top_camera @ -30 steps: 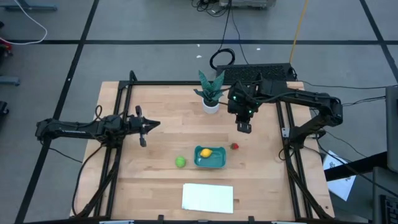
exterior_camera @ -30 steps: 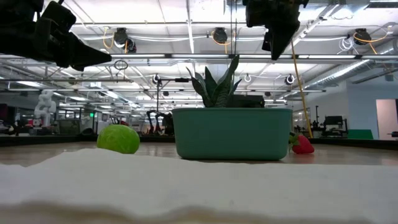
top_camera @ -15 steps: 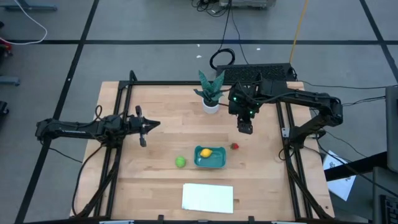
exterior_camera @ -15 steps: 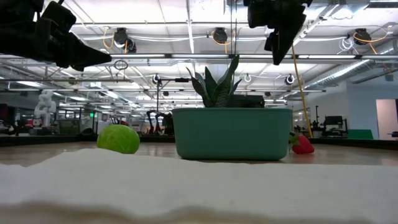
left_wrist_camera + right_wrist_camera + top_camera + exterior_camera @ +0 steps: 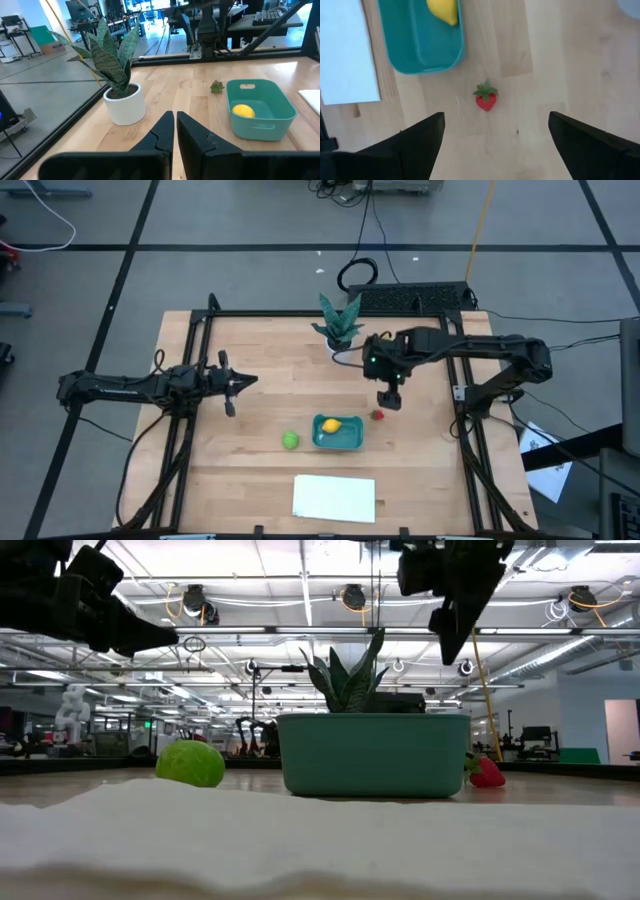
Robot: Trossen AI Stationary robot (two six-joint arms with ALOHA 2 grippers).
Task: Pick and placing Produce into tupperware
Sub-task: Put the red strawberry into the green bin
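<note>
The red strawberry (image 5: 485, 99) lies on the table (image 5: 260, 380) just beside the teal tub (image 5: 338, 435) — yellow fruit (image 5: 331, 424) inside, lime-green fruit (image 5: 289, 440) on the tub's far side. The right gripper (image 5: 389, 399) hangs above the strawberry, fingers spread wide; the left gripper (image 5: 232, 382) waits well apart, fingers together.

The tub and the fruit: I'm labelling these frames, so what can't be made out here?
- Yellow fruit in the teal tub: hidden in the low view by the tub's wall.
- Lime green fruit: outside both wrist views.
- Red strawberry: in the left wrist view only its leaves show; the tub hides the rest.
- Right gripper: fingertips cut off by the right wrist view's edge.
</note>
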